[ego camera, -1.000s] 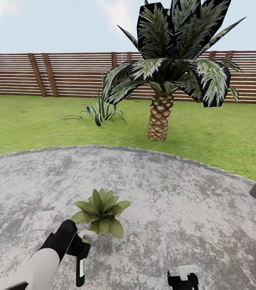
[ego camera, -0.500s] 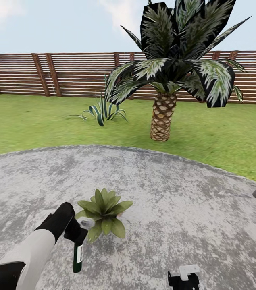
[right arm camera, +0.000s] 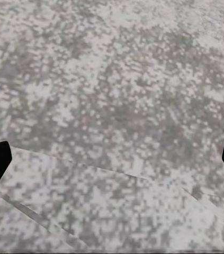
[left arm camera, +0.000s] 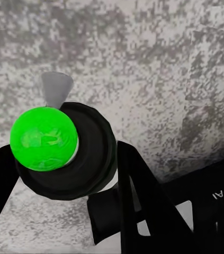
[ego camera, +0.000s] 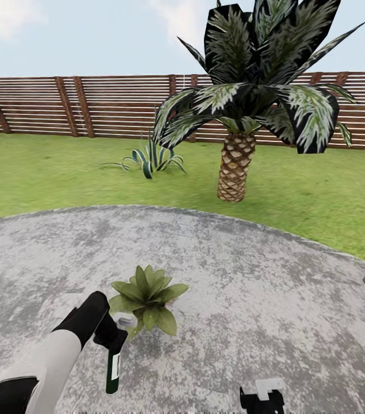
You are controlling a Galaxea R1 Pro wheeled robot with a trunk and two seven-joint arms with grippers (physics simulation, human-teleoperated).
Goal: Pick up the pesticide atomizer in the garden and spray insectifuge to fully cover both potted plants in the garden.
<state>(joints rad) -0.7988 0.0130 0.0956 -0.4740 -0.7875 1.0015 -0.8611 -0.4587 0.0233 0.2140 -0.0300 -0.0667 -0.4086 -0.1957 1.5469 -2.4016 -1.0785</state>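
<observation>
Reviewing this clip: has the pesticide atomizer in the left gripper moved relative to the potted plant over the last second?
Yes. The pesticide atomizer, held in the left gripper, has risen and closed in on the potted plant; its spray head now sits at the lower leaves.

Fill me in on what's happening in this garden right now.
The left gripper holds the pesticide atomizer, bottle hanging down and spray head at the potted plant on the grey paving. The right gripper sits low and open over bare paving. A palm stands on the lawn behind.
</observation>
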